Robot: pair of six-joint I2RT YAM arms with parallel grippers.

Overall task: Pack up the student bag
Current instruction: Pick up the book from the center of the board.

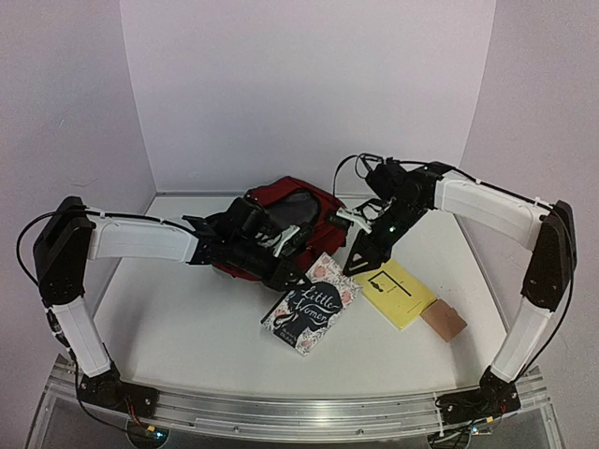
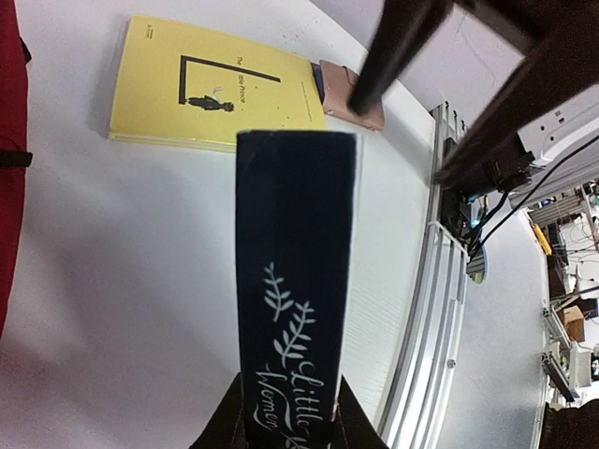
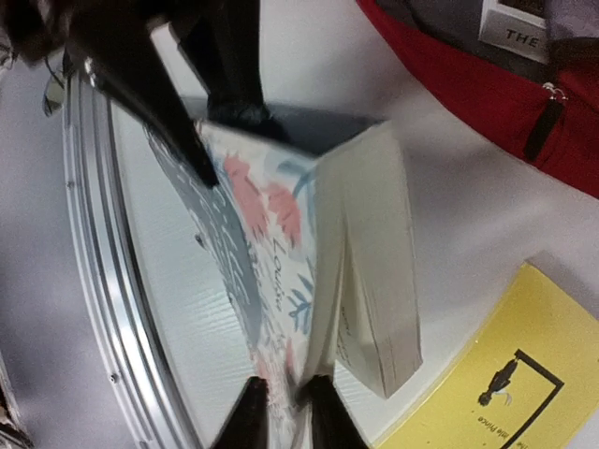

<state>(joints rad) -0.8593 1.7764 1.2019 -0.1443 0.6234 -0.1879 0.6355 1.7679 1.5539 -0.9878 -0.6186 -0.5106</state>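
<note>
Gripping the Little Women paperback [image 1: 314, 301] by its dark spine, the left tool [image 2: 288, 423] has one finger against each face of the book and is drawn in close on it. From the other side, the right tool [image 3: 285, 412] stands a little parted. The edge of the flowered front cover lies between its fingers, and the cover is raised off the page block, but the fingers do not visibly pinch it. The paperback is held tilted above the worktop [image 1: 187, 327], between the two tools. Just behind it is the student bag [image 1: 314, 195], dark red, lying with its dark mouth open toward the arms. Something with a white lettered edge shows inside the lining, too little of it to name. To the right of the paperback, a yellow book [image 1: 398, 292] lies flat, and a small brown item [image 1: 443, 321] touches its far corner; both are still outside the bag. The step in hand looks like passing the paperback from the right tool to the left so that it can go into the bag. The next move would call for the right tool to back clear of the cover. The left tool would then carry the book by its spine and steer it into the opening, with the loose cover and soft fabric rim likely to snag.
</note>
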